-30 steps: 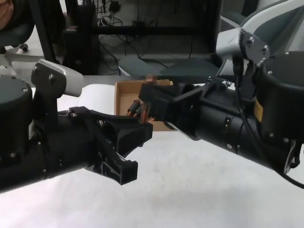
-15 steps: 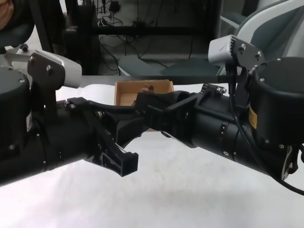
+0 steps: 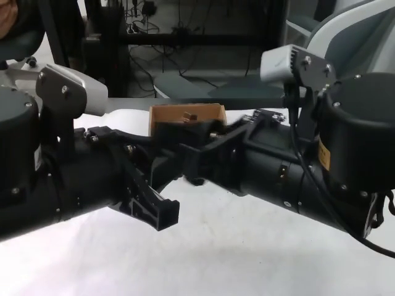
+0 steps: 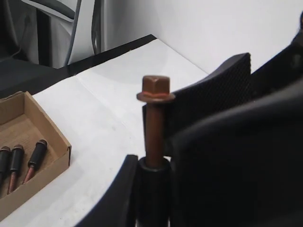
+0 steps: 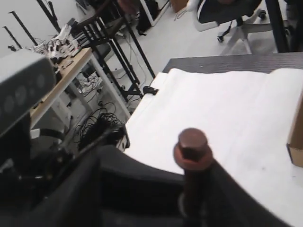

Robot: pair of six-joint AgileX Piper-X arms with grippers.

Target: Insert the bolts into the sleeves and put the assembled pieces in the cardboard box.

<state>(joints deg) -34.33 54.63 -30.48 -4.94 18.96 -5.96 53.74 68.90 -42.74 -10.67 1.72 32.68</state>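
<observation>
The two arms meet over the middle of the white-covered bench [image 3: 247,246], just in front of the cardboard box [image 3: 163,112], which sits near the bench's far edge.

The left gripper is clenched on a half-assembled piece [image 4: 154,142] and holds it upright. In the left wrist view, the copper bolt [image 4: 155,90] shows its hexagonal head on top. Its shaft runs straight down into the black sleeve [image 4: 154,189], with most of the shaft bare above the sleeve's mouth. Black fingers press close on both sides of the sleeve, and a textured pad [image 4: 213,94] stands just beside the upper shaft. In the right wrist view, the bolt head [image 5: 193,147] rises out from between dark fingers. In the high view, the head pokes up above the right gripper, in front of the box's rim.

The right gripper is released. Its two fingers are well apart. They clamp nothing that can be made out.

The box lies open on the cloth, apart from both grippers. The left wrist view shows three finished pieces [image 4: 16,161] inside it. They lie side by side on the floor of the box, near one wall [image 4: 52,165], each a black sleeve with a copper end showing.
</observation>
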